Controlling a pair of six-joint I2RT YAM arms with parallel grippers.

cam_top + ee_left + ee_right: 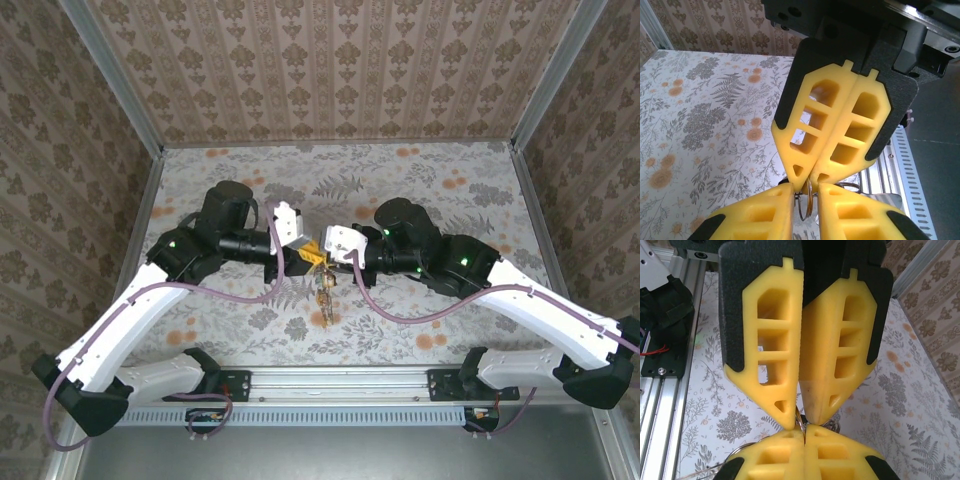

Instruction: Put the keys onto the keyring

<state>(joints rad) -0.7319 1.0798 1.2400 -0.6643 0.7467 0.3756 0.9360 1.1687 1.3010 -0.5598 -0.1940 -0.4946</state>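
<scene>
Right gripper [804,432] – pinching keyring [812,197], keys [325,293] dangling

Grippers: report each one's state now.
Left gripper: slightly open, thin grey metal keyring between the jaws.
Right gripper: shut on the keyring.

Left pincer [806,190] ajar around keyring [811,199]; right pincer [810,176] pinching.

Left end effector [805,199] slightly parted; right end effector [804,434] clamped shut; tips nearly touching.
</scene>
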